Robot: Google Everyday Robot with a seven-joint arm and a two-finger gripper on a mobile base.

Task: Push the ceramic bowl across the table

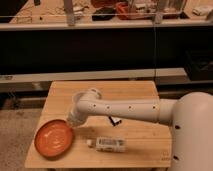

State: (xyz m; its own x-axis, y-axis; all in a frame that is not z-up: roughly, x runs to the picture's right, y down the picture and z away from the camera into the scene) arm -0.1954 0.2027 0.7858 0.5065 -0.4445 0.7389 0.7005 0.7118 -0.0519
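In the camera view, the wide, shallow orange-red ceramic bowl (54, 138) sits flat at the front-left corner of the small light-wood plank table (131, 93). Its left rim reaches the table's left edge, though whether it overhangs cannot be made out. The white jointed robot arm (120, 107) stretches from the robot's rounded white body (194, 131) on the right, leftward over the middle of the table, and bends down at its far end. The gripper (73, 121) is there, low over the table at the bowl's upper-right rim, touching it or just beside it. It is tucked under the arm's last segment, so whether it is released or clenched cannot be told; it does not appear to be carrying anything.

A small white tube with a printed label (110, 144) lies on its side near the front edge, just right of the bowl and apart from it. A small dark object (115, 121) lies under the arm near the table's middle.

Judging by this layout, the push looks largely done: the bowl is at the far side from the robot, with little bare wood left beyond it to the left. What remains is at most a short nudge, and any more travel that way risks sending the bowl off the edge.
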